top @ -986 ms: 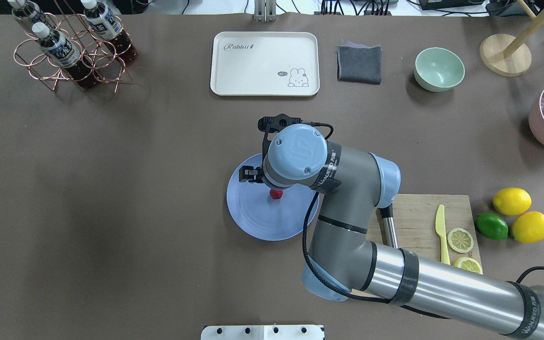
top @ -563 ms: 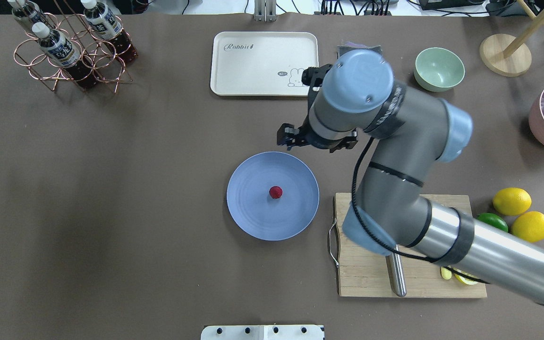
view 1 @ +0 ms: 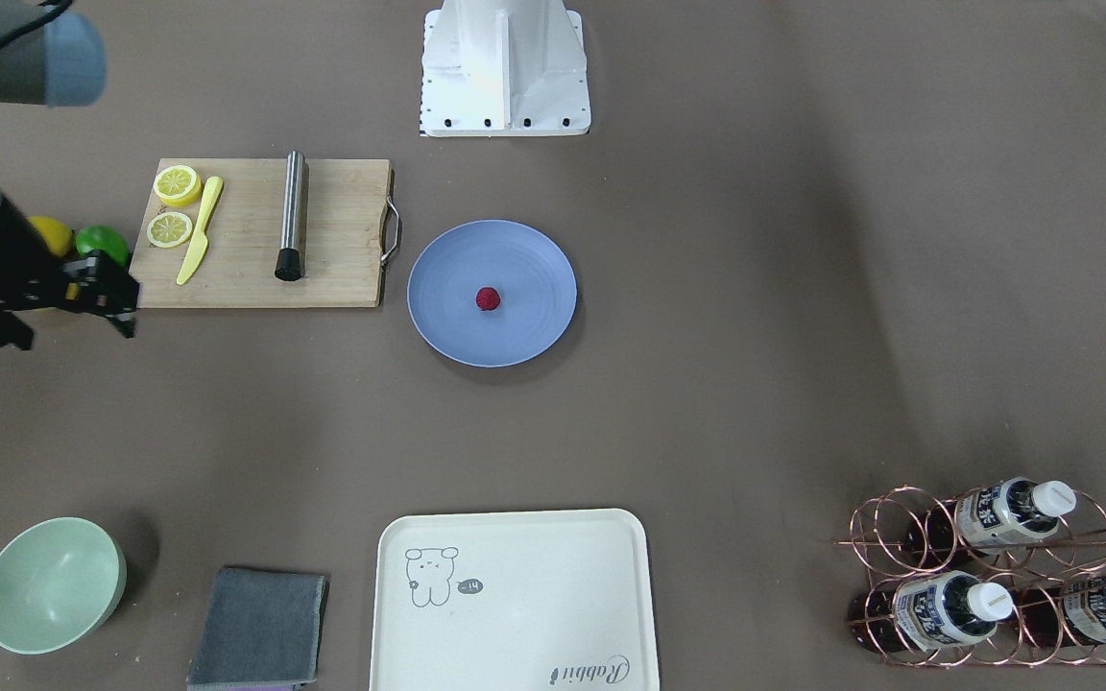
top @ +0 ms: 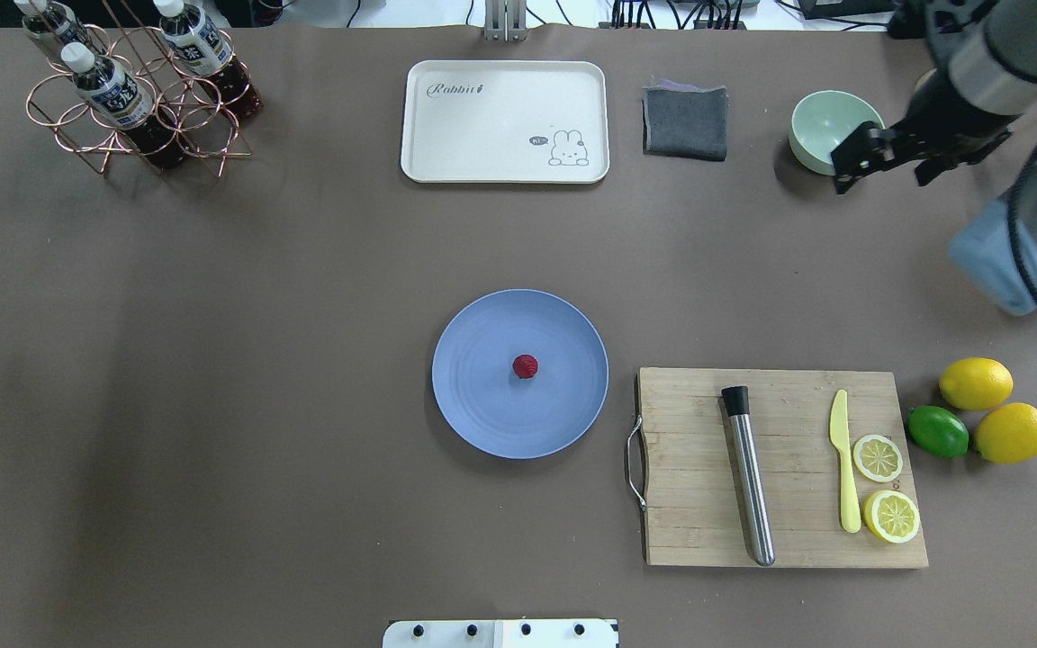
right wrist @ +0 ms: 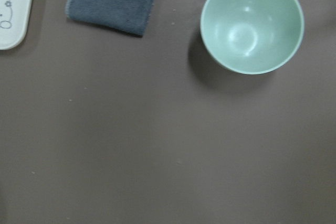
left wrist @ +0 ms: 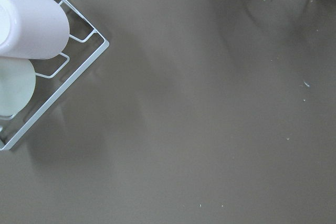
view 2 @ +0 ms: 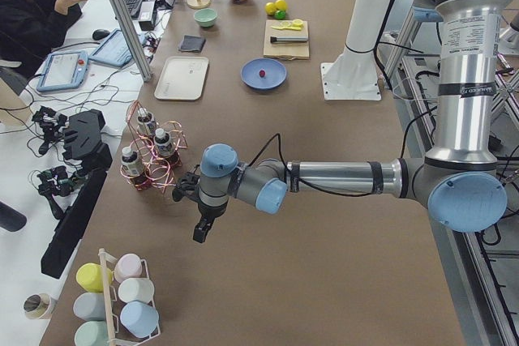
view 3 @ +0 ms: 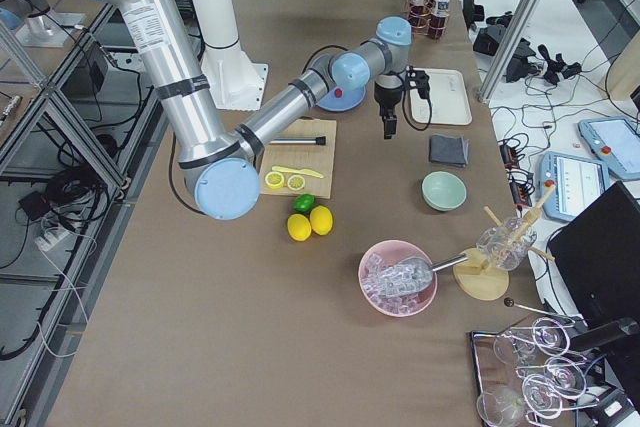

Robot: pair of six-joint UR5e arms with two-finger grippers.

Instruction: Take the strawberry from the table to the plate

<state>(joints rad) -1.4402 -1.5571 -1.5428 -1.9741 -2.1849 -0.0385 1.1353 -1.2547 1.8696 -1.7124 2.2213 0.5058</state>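
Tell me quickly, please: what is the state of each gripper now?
Left gripper: holding nothing, open or shut cannot be told; it shows only in the side view.
Right gripper: open, holding nothing; the tiny dark-red strawberry lies on the round blue plate.

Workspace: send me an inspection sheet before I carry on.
Surface: brown table, no spill seen.
Job's things: strawberry lies near the middle of the blue plate, nothing touching it.
Clutter: cutting board carrying metal rod, yellow knife, two lemon slices; lemons and lime beside it; cream tray, grey cloth, green bowl, racked bottles along the far edge.
Hands: right hand open, empty, above the table by the green bowl; left hand at the table's left end, open or shut cannot be told.
Cables: black cable loops along the right arm.
Surroundings: a person sits at a desk beside the table.
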